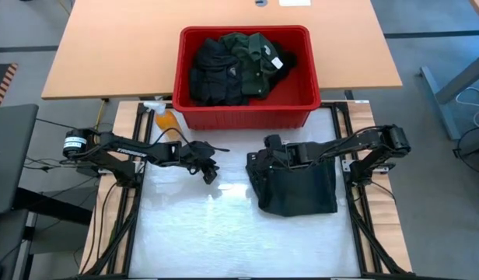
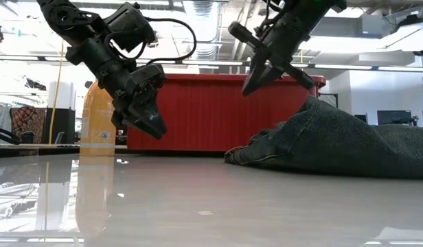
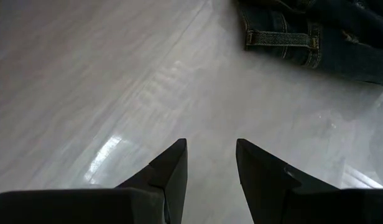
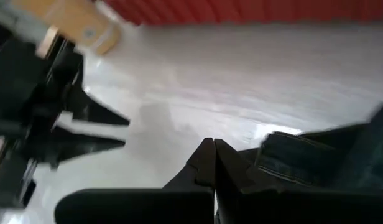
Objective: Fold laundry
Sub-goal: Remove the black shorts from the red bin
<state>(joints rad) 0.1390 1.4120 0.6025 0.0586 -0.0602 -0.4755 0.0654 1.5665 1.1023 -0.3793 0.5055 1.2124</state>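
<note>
A: Where is the laundry now?

B: 1 dark denim garment (image 1: 298,185) lies folded on the bench (image 1: 193,233), on the right side. The rest of the laundry (image 1: 232,66) sits heaped in the red basket (image 1: 247,115) behind it.

A: And the pincers?

B: The left pincer (image 2: 148,118) hangs above bare bench, jaws partly apart, holding nothing. The right pincer (image 2: 256,75) hovers over the garment's far left corner, jaws closed and empty.

A: How would the denim handle?

B: Soft but fairly heavy, I judge; it should drape, not slip. The stitched waistband (image 3: 281,39) looks the firmest hold, 1 pincer at each end.
</note>
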